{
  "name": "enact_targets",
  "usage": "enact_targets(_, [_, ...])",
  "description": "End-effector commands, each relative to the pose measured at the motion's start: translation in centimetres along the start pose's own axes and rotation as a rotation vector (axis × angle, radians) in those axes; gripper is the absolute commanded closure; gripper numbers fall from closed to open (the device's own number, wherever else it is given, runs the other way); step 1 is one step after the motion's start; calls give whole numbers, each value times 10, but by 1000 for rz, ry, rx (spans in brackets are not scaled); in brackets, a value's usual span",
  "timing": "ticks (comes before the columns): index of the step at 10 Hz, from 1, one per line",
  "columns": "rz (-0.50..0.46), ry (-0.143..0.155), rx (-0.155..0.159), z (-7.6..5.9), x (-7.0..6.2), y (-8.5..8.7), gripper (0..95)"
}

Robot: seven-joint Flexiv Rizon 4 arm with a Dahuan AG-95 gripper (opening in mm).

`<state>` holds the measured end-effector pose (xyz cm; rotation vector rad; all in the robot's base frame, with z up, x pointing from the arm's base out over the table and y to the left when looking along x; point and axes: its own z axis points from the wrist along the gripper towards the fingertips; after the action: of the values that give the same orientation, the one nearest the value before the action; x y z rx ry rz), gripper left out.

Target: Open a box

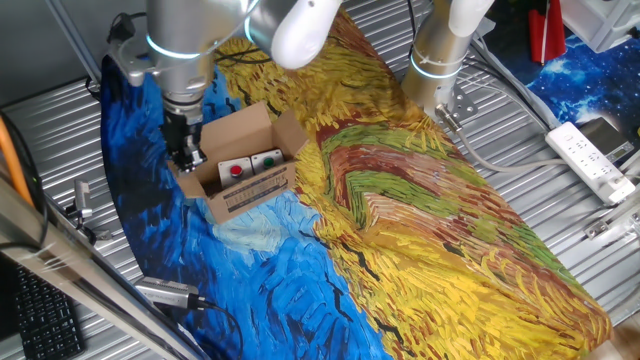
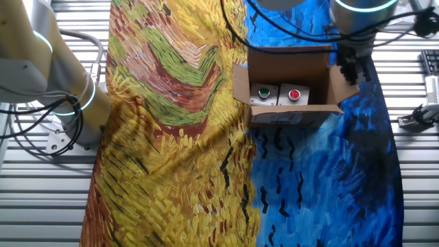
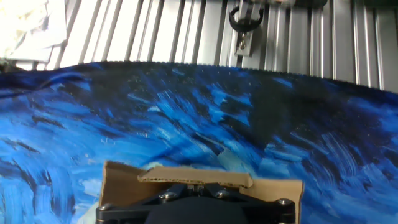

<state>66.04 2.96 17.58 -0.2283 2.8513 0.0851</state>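
The box (image 1: 250,168) is a small brown cardboard carton that stands on the blue part of the painted cloth with its top flaps spread open. It also shows in the other fixed view (image 2: 288,88). Inside lie two white units, one with a red button (image 1: 236,170) and one with a green button (image 1: 268,160). My gripper (image 1: 187,158) reaches down at the box's left side flap. In the hand view my gripper (image 3: 194,188) has its fingers close together on the edge of that flap (image 3: 196,177). In the other fixed view my gripper (image 2: 348,68) is at the box's right flap.
A second arm's base (image 1: 438,62) stands at the cloth's far edge. A white power strip (image 1: 590,160) lies on the metal table at right. A keyboard (image 1: 40,312) and a metal tool (image 1: 165,292) are at front left. A clamp (image 3: 244,22) lies beyond the cloth.
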Motion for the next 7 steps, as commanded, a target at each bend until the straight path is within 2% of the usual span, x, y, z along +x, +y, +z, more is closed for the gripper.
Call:
enact_targets(1, [-1, 31, -8, 6, -2, -2, 950])
enact_targets(5, [15, 88, -14, 18, -7, -1, 950])
enact_targets(7, [31, 130, -16, 24, -10, 2, 950])
